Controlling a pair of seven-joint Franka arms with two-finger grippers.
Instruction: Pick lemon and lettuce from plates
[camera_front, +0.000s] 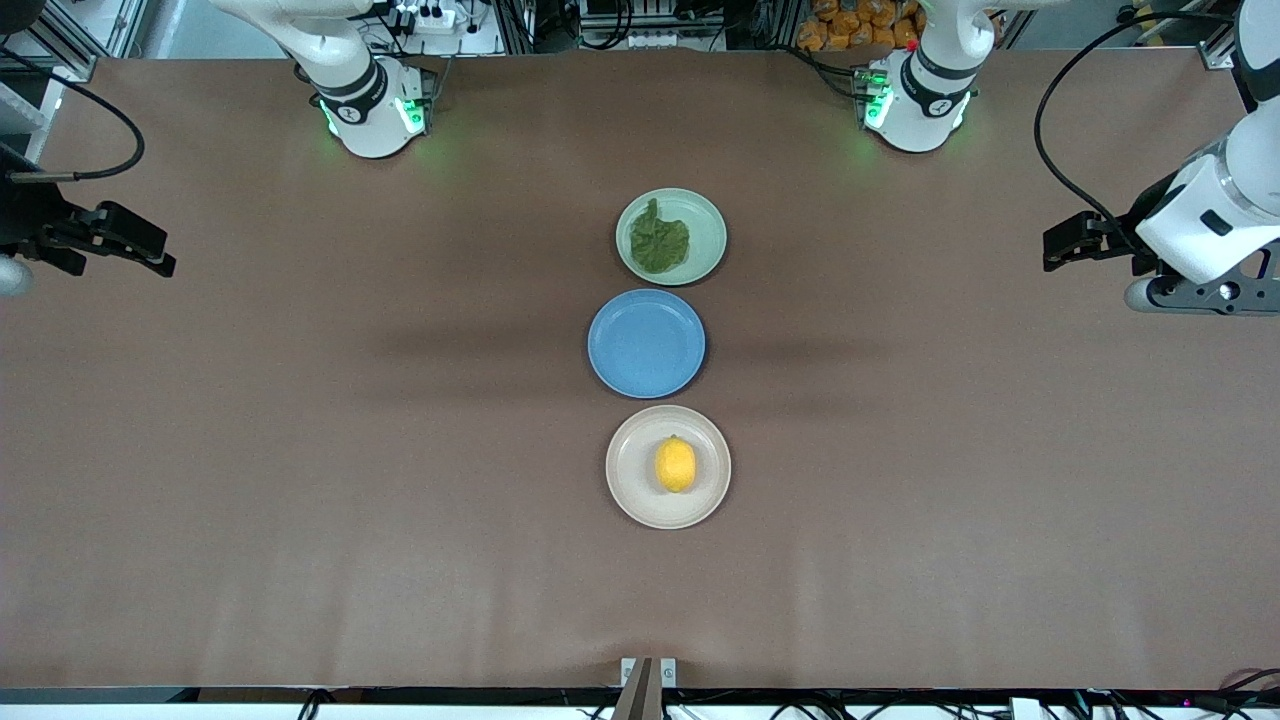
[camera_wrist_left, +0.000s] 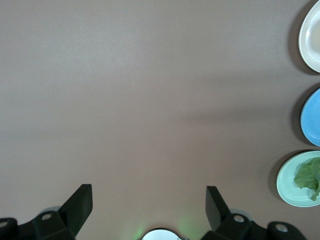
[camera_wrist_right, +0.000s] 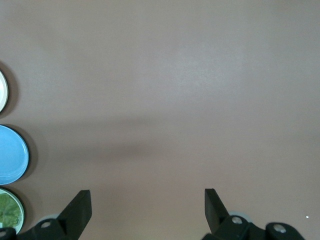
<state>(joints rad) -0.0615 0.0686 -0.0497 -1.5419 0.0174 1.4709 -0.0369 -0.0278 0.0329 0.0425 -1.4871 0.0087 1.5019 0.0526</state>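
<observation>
— What lay before you, biggest first?

— The brown table (camera_front: 300, 450), then three plates in a row at its middle: the mint plate (camera_front: 705, 225) farthest from the front camera, the blue plate (camera_front: 646, 343) between, the beige plate (camera_front: 630, 490) nearest. The lettuce (camera_front: 660, 243) lay flat on the mint plate, the lemon (camera_front: 676, 465) on the beige one.

— And your grippers?

— My left gripper (camera_front: 1058, 246) hung over the left arm's end of the table, my right gripper (camera_front: 150, 252) over the right arm's end. Both had fingers spread wide, holding nothing, well apart from the plates.
</observation>
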